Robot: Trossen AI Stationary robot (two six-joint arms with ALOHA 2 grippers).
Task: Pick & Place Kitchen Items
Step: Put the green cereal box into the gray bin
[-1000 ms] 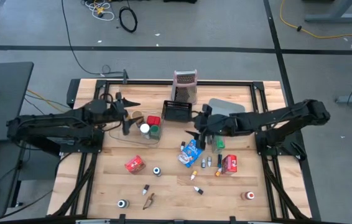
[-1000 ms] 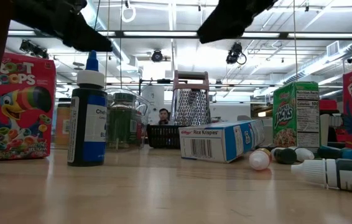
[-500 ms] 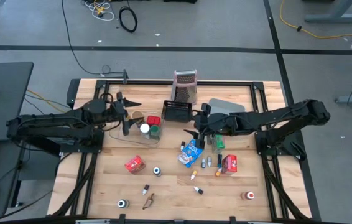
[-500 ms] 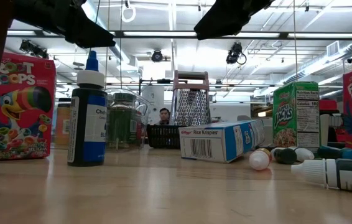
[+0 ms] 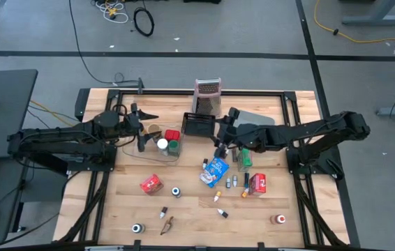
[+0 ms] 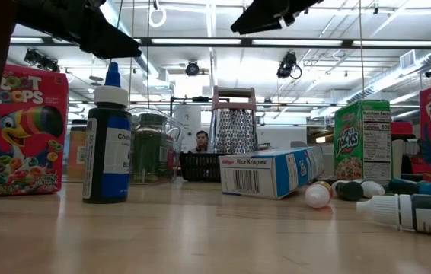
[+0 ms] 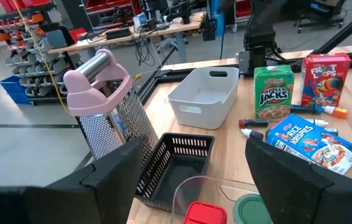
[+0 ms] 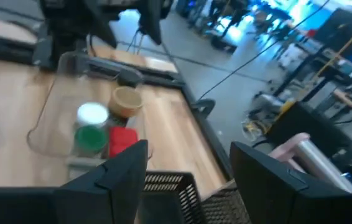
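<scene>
Both grippers hang open above the table's far half and hold nothing. My left gripper (image 5: 145, 129) hovers by the clear tub (image 5: 157, 148), which holds white (image 8: 92, 115), green (image 8: 89, 140), red (image 8: 121, 140) and brown (image 8: 126, 99) jars. My right gripper (image 5: 223, 130) hangs between the black mesh basket (image 5: 199, 124) and the grey tray (image 5: 257, 118). On the wood lie a blue packet (image 5: 215, 171), two red packets (image 5: 151, 184) (image 5: 257, 183), a green packet (image 5: 243, 159), several tiny bottles (image 5: 232, 181) and loose jars (image 5: 176, 192).
The tall grater (image 5: 208, 96) stands at the far edge behind the basket. More jars (image 5: 137, 228) (image 5: 278, 219) and bottles (image 5: 164, 211) lie near the front edge. Bare wood shows at the near left and near right.
My right gripper has tipped upward and rolled, and its fingertips have swung from above the blue packet toward the far edge and the mesh basket. It stays open. My left gripper has kept still.
</scene>
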